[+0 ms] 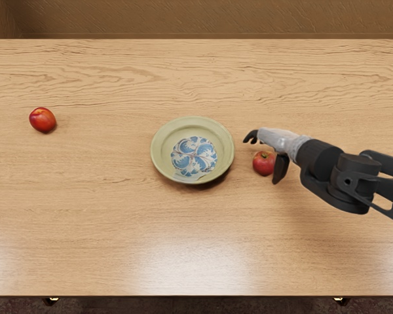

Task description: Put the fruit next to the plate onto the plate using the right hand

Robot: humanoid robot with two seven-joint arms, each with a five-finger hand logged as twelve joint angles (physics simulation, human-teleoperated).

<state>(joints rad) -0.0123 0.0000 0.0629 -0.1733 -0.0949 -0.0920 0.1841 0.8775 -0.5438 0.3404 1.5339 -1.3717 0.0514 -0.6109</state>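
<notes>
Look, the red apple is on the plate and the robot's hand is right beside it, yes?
No. The head view shows the red apple on the table just right of the plate, not on it. The right hand is right beside it, as you said.

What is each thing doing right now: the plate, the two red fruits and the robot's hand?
plate: flat on the table, nothing on it.
fruit beside the plate: on the table just right of the plate, not gripped.
far fruit: alone on the table at the left, untouched.
right hand: open, fingers spread over the fruit beside the plate.
</notes>
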